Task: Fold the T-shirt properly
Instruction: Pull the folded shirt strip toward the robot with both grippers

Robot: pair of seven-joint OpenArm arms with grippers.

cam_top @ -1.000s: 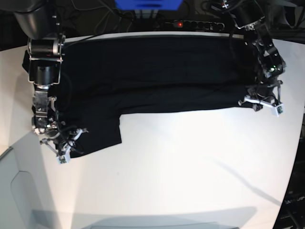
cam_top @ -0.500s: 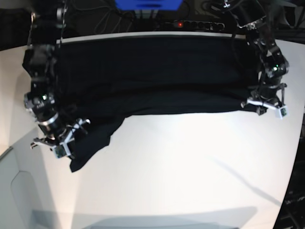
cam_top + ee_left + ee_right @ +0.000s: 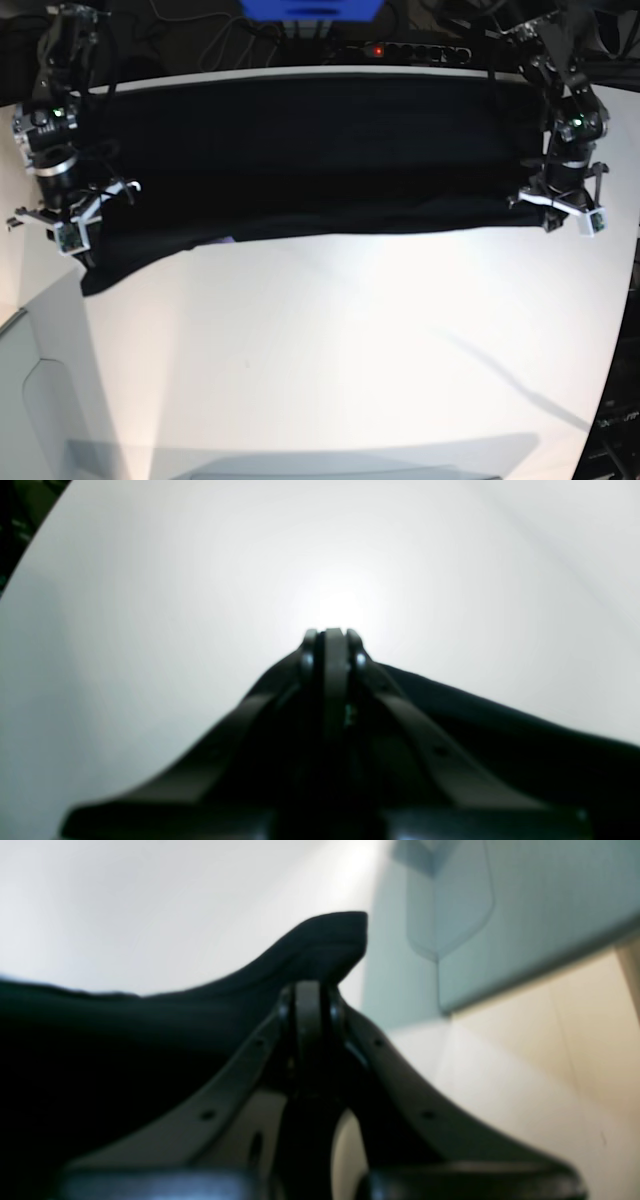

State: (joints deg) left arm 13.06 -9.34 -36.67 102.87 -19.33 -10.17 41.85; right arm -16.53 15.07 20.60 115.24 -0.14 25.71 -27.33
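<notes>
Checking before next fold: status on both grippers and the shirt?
Left gripper shut on T-shirt edge. Right gripper shut on its other end. Shirt stretched between them across white table. Nothing in the way.

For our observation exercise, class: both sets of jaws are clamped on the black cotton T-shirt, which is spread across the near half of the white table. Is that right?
Not quite. The black cotton T-shirt lies across the far half of the white table, by the back edge, as the base view shows. The left gripper and right gripper do have their jaws clamped on it.
</notes>
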